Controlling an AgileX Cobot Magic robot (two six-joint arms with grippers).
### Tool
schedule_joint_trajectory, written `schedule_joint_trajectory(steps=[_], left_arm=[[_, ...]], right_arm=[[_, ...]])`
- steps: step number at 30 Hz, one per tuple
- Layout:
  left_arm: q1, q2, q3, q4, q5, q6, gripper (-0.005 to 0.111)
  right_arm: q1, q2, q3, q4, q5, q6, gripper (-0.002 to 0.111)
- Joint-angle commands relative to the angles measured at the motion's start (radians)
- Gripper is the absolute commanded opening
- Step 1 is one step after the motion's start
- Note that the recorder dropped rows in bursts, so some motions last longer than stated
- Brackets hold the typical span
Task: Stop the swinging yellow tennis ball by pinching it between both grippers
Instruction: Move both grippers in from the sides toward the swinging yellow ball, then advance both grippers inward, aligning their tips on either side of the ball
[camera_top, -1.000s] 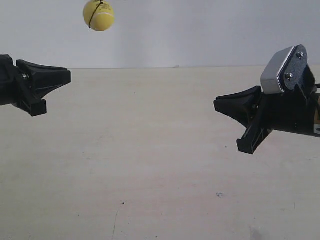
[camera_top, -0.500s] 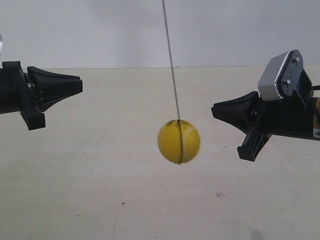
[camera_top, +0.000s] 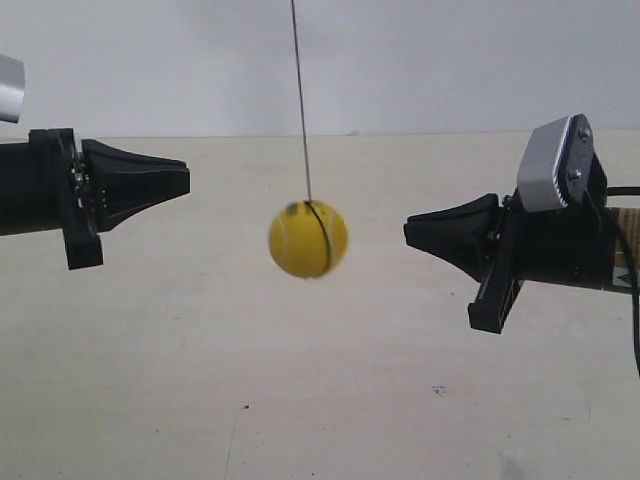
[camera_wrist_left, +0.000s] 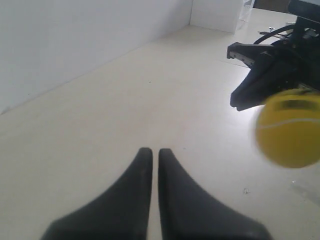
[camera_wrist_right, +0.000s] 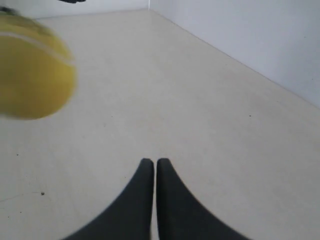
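The yellow tennis ball (camera_top: 308, 239) hangs on a thin black string (camera_top: 300, 100) in mid-air, blurred by motion, between the two black cone tips and touching neither. My left gripper (camera_top: 186, 180) is at the exterior view's left, shut and empty, its tip a little higher than the ball. My right gripper (camera_top: 408, 232) is at the exterior view's right, shut, roughly level with the ball. In the left wrist view the ball (camera_wrist_left: 289, 128) floats beyond my shut left gripper (camera_wrist_left: 151, 150), in front of the right arm (camera_wrist_left: 265, 70). The right wrist view has the ball (camera_wrist_right: 32, 70) off to one side of my shut right gripper (camera_wrist_right: 151, 160).
A pale tabletop (camera_top: 300, 380) lies below everything, with a few small dark specks. A plain white wall (camera_top: 420, 60) rises behind it. A grey-white box (camera_top: 552, 165) sits on top of the right arm.
The ball swung down from high at the exterior view's left, passed low past the middle, and now sits higher and further left. Both grippers have moved inward toward each other.
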Motion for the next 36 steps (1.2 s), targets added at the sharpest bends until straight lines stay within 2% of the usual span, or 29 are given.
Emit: schedule_joint_trajectory(steps=[1, 22, 36], left_arm=[[-0.040, 0.001, -0.020, 0.018, -0.005, -0.014, 0.005], [-0.052, 0.001, -0.029, 0.021, 0.062, -0.025, 0.005], [-0.052, 0.060, -0.037, 0.039, -0.001, -0.038, 0.005]], right_arm=[[0.002, 0.000, -0.004, 0.001, -0.035, 0.000, 0.000], [0.002, 0.000, -0.004, 0.034, -0.046, -0.037, 0.000], [0.002, 0.000, -0.004, -0.004, -0.092, 0.000, 0.000]])
